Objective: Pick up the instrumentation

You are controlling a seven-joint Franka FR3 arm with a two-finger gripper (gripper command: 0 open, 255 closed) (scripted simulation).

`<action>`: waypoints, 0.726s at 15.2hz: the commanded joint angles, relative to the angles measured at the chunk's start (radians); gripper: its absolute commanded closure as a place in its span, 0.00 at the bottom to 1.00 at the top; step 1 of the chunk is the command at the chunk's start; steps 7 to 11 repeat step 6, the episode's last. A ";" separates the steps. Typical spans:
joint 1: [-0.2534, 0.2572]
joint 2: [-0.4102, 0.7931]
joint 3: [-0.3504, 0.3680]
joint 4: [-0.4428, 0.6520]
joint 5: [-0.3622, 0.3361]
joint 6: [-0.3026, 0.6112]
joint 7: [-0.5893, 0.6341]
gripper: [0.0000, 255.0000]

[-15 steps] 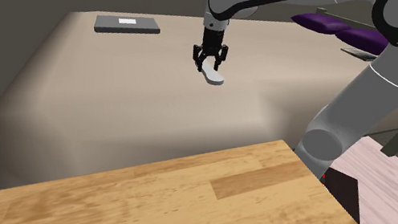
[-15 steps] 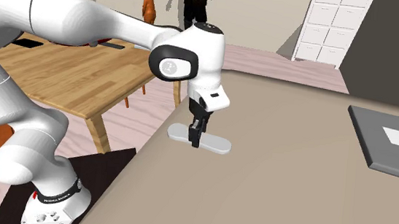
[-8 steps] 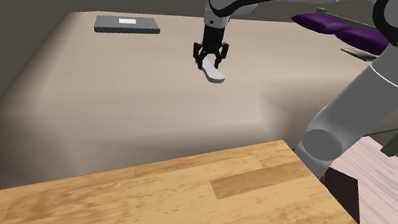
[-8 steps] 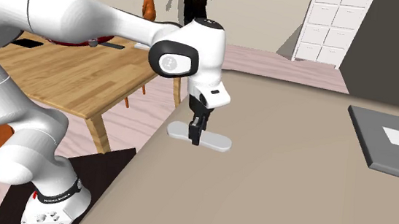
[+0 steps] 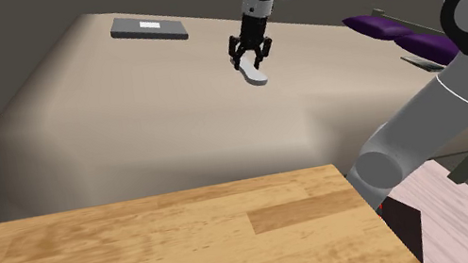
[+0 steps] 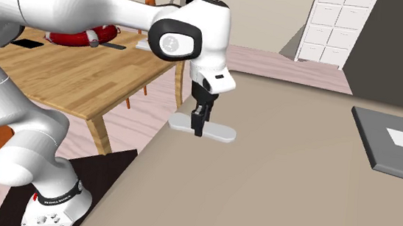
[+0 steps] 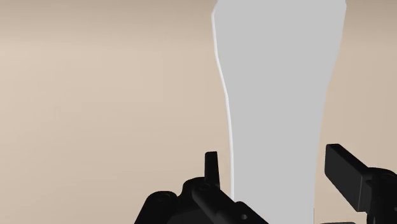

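Observation:
The instrumentation is a flat, light grey elongated piece with rounded ends. It hangs a little above the beige surface, lying roughly level. My black gripper points down and is shut on its middle. In the second exterior view the piece sticks out on both sides of the gripper. In the wrist view the pale piece runs away from the gripper, flanked by the two fingers.
A dark grey flat slab with a white label lies at the beige surface's far corner, also seen as the slab. Purple cushions sit behind the arm. A wooden table stands close by, with a red ring on it.
The gripper has risen with the grey piece clasped in it, so the piece has left the beige surface and moved slightly farther back.

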 commanded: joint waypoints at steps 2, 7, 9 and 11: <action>0.000 0.000 0.001 0.039 0.000 -0.039 0.002 1.00; 0.000 0.001 0.000 0.069 0.000 -0.068 0.002 1.00; 0.000 0.001 0.000 0.069 0.000 -0.068 0.002 1.00; 0.000 0.001 0.000 0.069 0.000 -0.068 0.002 1.00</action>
